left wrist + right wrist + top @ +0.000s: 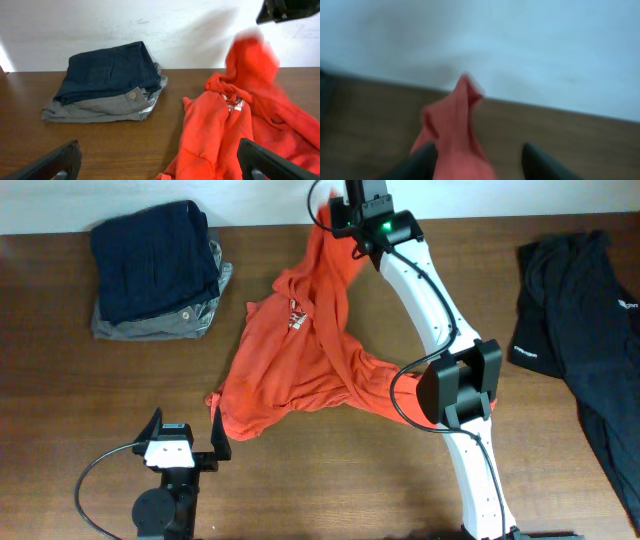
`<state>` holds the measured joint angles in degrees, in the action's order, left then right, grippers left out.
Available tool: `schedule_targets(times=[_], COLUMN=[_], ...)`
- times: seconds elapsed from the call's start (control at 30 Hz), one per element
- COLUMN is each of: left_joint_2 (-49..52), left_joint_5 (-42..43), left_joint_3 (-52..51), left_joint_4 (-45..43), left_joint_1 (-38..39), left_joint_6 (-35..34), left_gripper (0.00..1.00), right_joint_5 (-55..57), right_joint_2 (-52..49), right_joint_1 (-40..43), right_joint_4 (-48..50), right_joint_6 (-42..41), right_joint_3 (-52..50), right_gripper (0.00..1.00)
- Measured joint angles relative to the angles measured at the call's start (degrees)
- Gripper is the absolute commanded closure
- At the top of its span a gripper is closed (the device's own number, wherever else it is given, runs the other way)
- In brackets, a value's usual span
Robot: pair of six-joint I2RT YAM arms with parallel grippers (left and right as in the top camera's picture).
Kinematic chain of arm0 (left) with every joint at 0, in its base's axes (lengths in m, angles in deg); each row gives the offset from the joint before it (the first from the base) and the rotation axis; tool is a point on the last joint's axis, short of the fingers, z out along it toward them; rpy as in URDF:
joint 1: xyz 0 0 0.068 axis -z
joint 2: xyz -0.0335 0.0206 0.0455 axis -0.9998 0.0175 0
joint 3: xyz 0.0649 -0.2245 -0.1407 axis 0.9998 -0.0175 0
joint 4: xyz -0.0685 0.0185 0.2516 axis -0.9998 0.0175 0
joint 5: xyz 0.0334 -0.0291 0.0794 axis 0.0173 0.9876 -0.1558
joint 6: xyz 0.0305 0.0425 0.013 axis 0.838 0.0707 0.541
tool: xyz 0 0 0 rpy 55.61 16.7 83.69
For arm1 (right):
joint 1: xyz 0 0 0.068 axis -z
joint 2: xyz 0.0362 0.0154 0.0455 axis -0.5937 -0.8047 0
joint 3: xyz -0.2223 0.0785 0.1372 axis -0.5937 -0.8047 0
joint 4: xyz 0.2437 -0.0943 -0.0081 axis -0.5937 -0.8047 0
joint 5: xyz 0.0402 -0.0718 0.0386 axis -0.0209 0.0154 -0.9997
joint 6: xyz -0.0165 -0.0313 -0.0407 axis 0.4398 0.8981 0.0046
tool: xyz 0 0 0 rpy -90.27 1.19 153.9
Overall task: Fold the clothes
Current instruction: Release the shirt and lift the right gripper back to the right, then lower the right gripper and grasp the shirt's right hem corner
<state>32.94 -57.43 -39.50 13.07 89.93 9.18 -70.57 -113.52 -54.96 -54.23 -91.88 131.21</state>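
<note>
The orange-red hoodie (300, 360) lies crumpled across the middle of the table, with one part drawn up in a peak toward the back wall. My right gripper (335, 205) is above that peak at the far edge. In the right wrist view its jaws (480, 162) stand apart, and the blurred hoodie cloth (455, 130) sits between them against the left finger. My left gripper (185, 430) rests near the front edge, open and empty, just in front of the hoodie's lower left corner. In the left wrist view the hoodie (220, 130) lies ahead, between and beyond the wide-open fingers (160, 165).
A folded navy and grey pile (155, 270) sits at the back left, also in the left wrist view (107, 80). A black garment (580, 320) with a small white logo lies spread at the right edge. The white wall runs along the table's back.
</note>
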Motion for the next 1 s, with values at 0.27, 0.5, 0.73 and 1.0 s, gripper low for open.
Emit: schedule_targets(times=[0.27, 0.5, 0.73, 1.0], left_joint_2=[0.0, 0.0, 0.0, 0.0], left_joint_5=[0.0, 0.0, 0.0, 0.0], left_joint_3=[0.0, 0.0, 0.0, 0.0], left_joint_4=[0.0, 0.0, 0.02, 0.0], left_joint_1=[0.0, 0.0, 0.0, 0.0], left_joint_6=[0.0, 0.0, 0.0, 0.0], left_gripper=[0.01, 0.01, 0.01, 0.01], right_joint_5=[11.98, 13.7, 11.5, 3.48], right_joint_2=[0.22, 7.37, 26.16, 41.09], right_joint_1=[1.22, 1.31, 1.2, -0.46], right_joint_4=[-10.75, -31.1, -44.39, -56.83], right_joint_6=[0.57, -4.96, -9.35, -10.91], right_joint_3=[0.37, 4.26, 7.1, 6.75], right_gripper=[0.01, 0.01, 0.01, 0.01])
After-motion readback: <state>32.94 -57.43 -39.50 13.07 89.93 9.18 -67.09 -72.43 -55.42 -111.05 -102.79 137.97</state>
